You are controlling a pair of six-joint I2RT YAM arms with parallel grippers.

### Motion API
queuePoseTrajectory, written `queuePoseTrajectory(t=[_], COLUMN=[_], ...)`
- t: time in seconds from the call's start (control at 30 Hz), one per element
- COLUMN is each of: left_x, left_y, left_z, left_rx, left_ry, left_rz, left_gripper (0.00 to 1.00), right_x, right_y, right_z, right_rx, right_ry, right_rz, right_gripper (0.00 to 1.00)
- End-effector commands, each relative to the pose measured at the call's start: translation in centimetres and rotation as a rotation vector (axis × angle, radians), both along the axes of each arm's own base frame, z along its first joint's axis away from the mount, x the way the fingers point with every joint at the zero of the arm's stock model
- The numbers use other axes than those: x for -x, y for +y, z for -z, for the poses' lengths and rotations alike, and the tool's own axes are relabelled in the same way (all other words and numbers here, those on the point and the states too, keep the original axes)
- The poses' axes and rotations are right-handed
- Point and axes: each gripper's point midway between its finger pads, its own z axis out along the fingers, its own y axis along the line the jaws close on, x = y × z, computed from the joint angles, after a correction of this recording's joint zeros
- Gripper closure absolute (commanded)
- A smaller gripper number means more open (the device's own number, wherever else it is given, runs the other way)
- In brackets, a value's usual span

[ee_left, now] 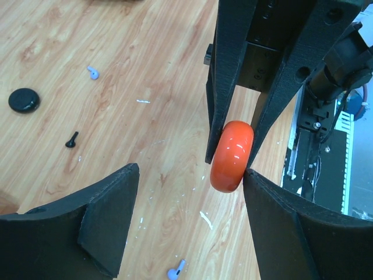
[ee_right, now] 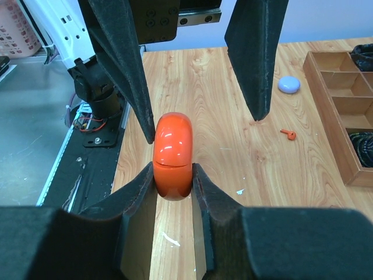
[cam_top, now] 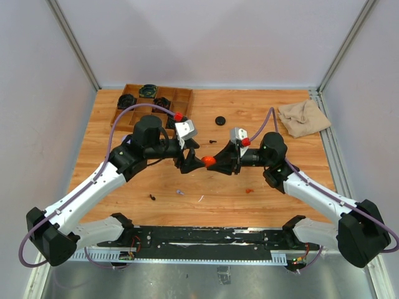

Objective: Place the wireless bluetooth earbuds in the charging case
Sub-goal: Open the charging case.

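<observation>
The table (cam_top: pixel 249 109) is of light wooden boards, closed in by pale walls and metal posts. At its far left corner lies a wooden tray (cam_top: pixel 182 99) with compartments, and four of them hold dark coiled things (cam_top: pixel 148 91) that I cannot name. In the middle, the left gripper (cam_top: pixel 190 163) has its fingers spread wide, with one finger just beside the orange-red charging case (cam_top: pixel 209 161). The right gripper (ee_right: pixel 173 169) pinches this case by one of its halves, and the case is closed, so its inside is hidden. A black round case (cam_top: pixel 219 120) lies closed on the boards behind them, and a lavender round case (ee_right: pixel 289 84) lies near the tray: three round cases in all. The earbuds that I can see lie loose on the boards: one black earbud (cam_top: pixel 152 197), a second black earbud (cam_top: pixel 214 141) near the black case, a lavender earbud (ee_left: pixel 93 72), another lavender earbud (ee_left: pixel 176 270), and one orange-red earbud (cam_top: pixel 249 189). At the far right lies one crumpled beige cloth (cam_top: pixel 303 117)
</observation>
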Motion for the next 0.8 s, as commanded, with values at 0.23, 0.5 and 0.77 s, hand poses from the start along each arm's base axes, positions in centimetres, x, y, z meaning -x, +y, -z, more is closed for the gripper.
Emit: queuePoseTrajectory(t=[0.23, 0.5, 0.77], left_x=[-2.2, -3.0, -4.6], left_y=[0.8, 1.7, 3.2], left_z=[-3.6, -4.2, -3.8], left_rx=[0.075, 0.097, 0.096], left_ry=[-0.090, -0.091, -0.098], left_rz=[-0.134, -0.183, -0.314], left_gripper=[0.23, 0.22, 0.16], right_x=[0.5, 0.2, -2.3], right_y=[-0.5, -0.6, -1.4], right_z=[-0.8, -0.4, 0.9], right_rx=[-0.031, -0.023, 0.006], right_ry=[-0.051, -0.059, -0.120], right_rz=[-0.012, 0.005, 0.166], right_gripper=[0.98, 0.97, 0.95])
